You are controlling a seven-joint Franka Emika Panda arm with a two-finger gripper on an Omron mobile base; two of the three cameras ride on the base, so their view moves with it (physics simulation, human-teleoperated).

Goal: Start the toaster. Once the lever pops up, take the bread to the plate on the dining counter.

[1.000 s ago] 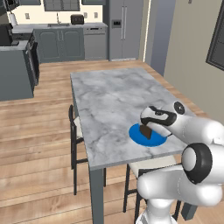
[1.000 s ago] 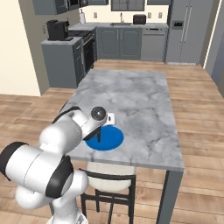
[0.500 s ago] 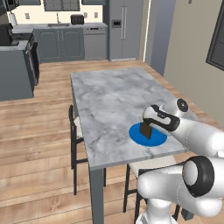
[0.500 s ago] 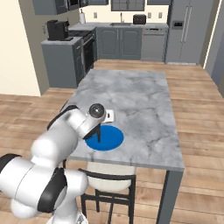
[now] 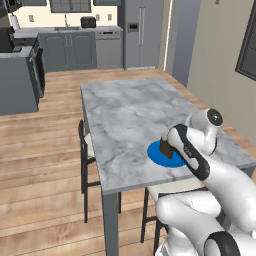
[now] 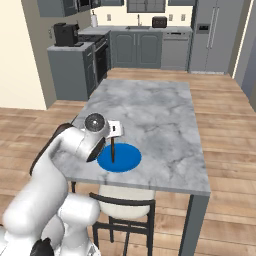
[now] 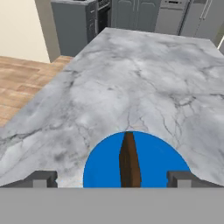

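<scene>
1. My tool (image 7: pixel 114 178) has its fingers spread wide and grips nothing; the two dark tips stand either side of the bread (image 7: pixel 129 161), apart from it.
2. The bread is a dark brown slice, seen edge-on, sitting on the blue plate (image 7: pixel 101 161) between my fingertips.
3. I judge the slice light, stiff and a little crumbly, so it wants a gentle pinch across its two flat faces, about mid-height.
4. The plate lies near the bench's (image 7: pixel 131 74) near edge; in the right base view the bench is bare marble beyond it.
5. Far behind, the toaster (image 6: pixel 159 21) sits on the kitchen worktop.
</scene>
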